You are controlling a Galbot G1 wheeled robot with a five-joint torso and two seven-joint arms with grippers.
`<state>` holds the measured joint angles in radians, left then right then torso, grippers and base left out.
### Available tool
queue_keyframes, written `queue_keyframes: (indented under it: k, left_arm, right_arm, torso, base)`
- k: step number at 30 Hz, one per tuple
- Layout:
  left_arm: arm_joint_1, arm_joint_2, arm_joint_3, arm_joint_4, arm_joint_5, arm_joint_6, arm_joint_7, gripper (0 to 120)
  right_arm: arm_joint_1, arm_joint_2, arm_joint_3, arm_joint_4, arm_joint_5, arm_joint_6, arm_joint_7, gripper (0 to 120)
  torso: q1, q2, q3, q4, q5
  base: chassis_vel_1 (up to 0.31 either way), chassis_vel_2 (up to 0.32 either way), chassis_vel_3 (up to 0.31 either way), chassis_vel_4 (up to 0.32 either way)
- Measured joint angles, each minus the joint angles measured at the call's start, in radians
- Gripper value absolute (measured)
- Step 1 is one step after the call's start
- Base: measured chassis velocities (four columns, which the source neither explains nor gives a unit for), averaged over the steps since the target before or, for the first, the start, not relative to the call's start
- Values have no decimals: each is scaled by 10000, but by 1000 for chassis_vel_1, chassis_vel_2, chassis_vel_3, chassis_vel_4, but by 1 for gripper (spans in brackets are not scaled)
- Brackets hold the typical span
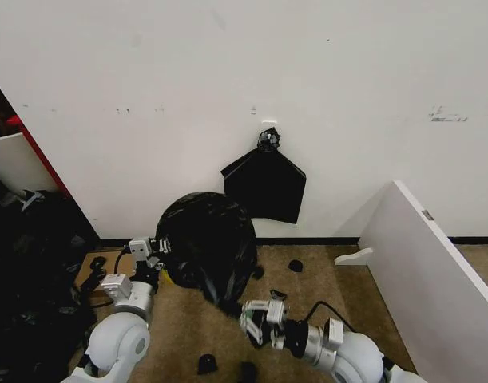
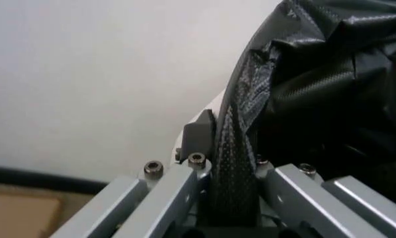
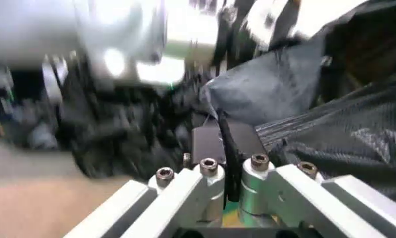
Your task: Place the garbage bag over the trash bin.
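Note:
The garbage bag is a glossy black, billowy mound against the white wall. The trash bin is hidden, and I cannot tell whether it stands under the bag. My left gripper is at the bag's left side. In the left wrist view it is shut on a taut band of the garbage bag. My right gripper is low at the bag's near right corner. In the right wrist view it is shut on a thin edge of the garbage bag.
A flat black bag hangs from a wall hook behind the garbage bag. A white board slants along the right. Small black scraps lie on the brown floor. Dark clutter fills the left side, beside a cardboard piece.

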<state>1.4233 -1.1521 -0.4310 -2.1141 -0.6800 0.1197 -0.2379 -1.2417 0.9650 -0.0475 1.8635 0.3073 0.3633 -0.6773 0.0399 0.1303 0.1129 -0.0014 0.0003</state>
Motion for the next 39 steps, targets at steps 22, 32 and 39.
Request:
queue_keyframes:
  k: [22,32,39]
  left_arm:
    - [-58,484,-208,-1478,-1661,2561,-1213,0]
    - [-7,535,-264,-1641,-1749,2670,-1268,0]
    - [-77,342,-122,-1638,-1997,1696,-1107,0]
  right_arm:
    - [1266,913,2599,-3667,-7035,3686,1860,0]
    - [1157,950,1939,-4711,-4219,3778,3131,0]
    - [894,1134,1852,-4635,-4680,4435,2768,1]
  torso:
    - [0,0,1,0,-2]
    - [0,0,1,-1,0]
    - [0,0,0,0,0]
  base:
    - [0,0,0,0]
    - [0,0,0,0]
    - [0,0,0,0]
